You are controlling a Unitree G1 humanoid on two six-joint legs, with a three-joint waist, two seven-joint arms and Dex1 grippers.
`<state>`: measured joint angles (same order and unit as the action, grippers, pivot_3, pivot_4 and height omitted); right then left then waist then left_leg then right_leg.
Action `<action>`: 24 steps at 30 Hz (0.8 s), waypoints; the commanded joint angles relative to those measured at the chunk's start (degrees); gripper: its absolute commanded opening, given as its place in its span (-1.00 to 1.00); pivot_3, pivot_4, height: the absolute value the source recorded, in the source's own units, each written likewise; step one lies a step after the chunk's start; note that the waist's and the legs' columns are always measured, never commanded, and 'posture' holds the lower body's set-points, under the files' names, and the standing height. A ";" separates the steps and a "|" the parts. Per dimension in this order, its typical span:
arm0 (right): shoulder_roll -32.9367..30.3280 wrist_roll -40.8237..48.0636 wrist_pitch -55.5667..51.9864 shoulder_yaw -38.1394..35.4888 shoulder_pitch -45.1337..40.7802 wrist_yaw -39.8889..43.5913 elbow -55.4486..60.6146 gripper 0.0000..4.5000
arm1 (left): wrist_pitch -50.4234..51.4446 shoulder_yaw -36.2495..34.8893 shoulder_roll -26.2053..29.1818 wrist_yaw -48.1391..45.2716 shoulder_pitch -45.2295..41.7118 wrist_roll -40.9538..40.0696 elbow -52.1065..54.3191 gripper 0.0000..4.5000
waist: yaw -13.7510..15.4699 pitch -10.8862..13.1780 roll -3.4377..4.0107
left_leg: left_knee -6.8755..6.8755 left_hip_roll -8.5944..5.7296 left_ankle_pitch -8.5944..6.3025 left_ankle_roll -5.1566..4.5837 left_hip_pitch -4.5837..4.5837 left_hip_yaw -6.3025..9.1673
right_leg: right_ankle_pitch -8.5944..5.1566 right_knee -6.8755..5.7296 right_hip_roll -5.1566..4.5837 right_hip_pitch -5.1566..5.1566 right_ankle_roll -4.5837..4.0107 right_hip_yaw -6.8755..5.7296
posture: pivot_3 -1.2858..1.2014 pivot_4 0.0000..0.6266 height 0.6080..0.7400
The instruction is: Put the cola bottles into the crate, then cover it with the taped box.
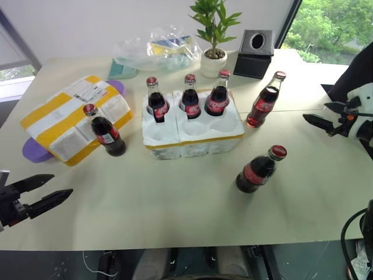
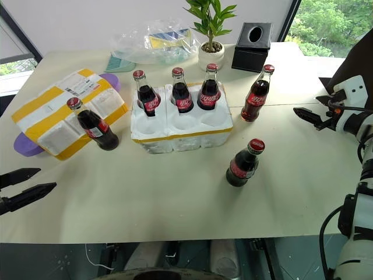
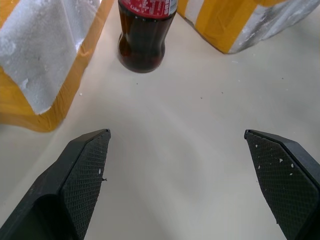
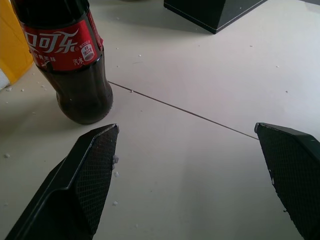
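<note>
The white foam crate [image 1: 192, 139] sits mid-table with three cola bottles [image 1: 190, 99] upright in its back wells; the front wells hold nothing. Three more bottles stand loose on the table: one [image 1: 106, 132] against the taped box [image 1: 76, 116] on the left, one [image 1: 265, 102] just right of the crate, and one [image 1: 259, 169] nearer the front right. My left gripper [image 1: 61, 184] hovers open at the front left, facing the left bottle [image 3: 146, 35]. My right gripper [image 1: 315, 111] is open at the far right, level with the bottle [image 4: 70, 65] beside the crate.
A potted plant [image 1: 214, 55], a black tissue box [image 1: 254, 53] and clear plastic bags [image 1: 157, 49] line the back of the table. A purple flat object [image 1: 35, 150] lies under the taped box. Bare tabletop stretches in front of the crate.
</note>
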<state>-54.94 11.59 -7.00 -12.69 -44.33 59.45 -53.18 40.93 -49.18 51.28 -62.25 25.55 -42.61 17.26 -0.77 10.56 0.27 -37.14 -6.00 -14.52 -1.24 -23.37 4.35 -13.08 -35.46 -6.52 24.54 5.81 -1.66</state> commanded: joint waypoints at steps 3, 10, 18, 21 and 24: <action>-0.78 1.09 0.64 -1.63 -0.95 -0.04 1.41 1.00 | -0.65 -0.08 -0.70 2.40 -2.32 -0.55 1.97 0.99 | 0.03 0.00 0.00 | 0.00 0.00 0.00 0.00 0.00 0.00 | 0.00 -0.01 0.00 0.00 0.00 0.00 | 0.03 -0.52 1.00; -1.85 2.12 -1.56 -2.30 -0.35 1.56 2.69 1.00 | -0.11 0.51 -1.29 2.68 -2.63 -0.96 2.20 0.99 | -0.04 0.00 0.00 | -0.01 0.00 0.01 0.00 0.00 -0.01 | 0.02 -0.02 0.01 0.00 0.03 0.00 | 0.03 -0.52 1.00; -2.79 1.80 -1.81 -2.34 0.59 2.80 4.20 1.00 | -0.45 2.52 -0.95 2.85 -4.53 -0.79 1.76 0.99 | 0.00 -0.01 0.01 | -0.06 0.00 0.01 0.01 0.01 -0.01 | 0.02 -0.07 0.01 -0.01 0.02 0.01 | 0.03 -0.52 1.00; -3.77 2.54 -2.72 -2.42 1.11 5.46 5.73 1.00 | 0.40 2.99 -1.09 3.96 -6.53 -1.91 1.35 0.99 | 0.07 -0.01 0.01 | -0.06 0.00 0.01 0.01 0.01 -0.01 | 0.02 -0.08 0.01 0.00 0.03 0.00 | 0.03 -0.52 1.00; -5.58 3.63 -5.60 -2.23 -0.05 9.95 7.20 1.00 | 0.43 4.25 -1.60 5.39 -8.96 -2.19 1.09 0.99 | 0.10 -0.01 0.02 | -0.07 0.00 0.01 0.01 0.01 -0.01 | 0.03 -0.08 0.01 0.00 0.05 0.00 | 0.03 -0.52 1.00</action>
<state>-58.15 13.61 -11.57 -13.70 -42.89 67.14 -48.62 41.31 -45.08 49.65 -57.64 17.09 -44.20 18.15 -0.67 10.55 0.30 -37.22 -6.01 -14.51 -1.23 -23.36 4.35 -13.05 -35.55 -6.51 24.52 5.86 -1.65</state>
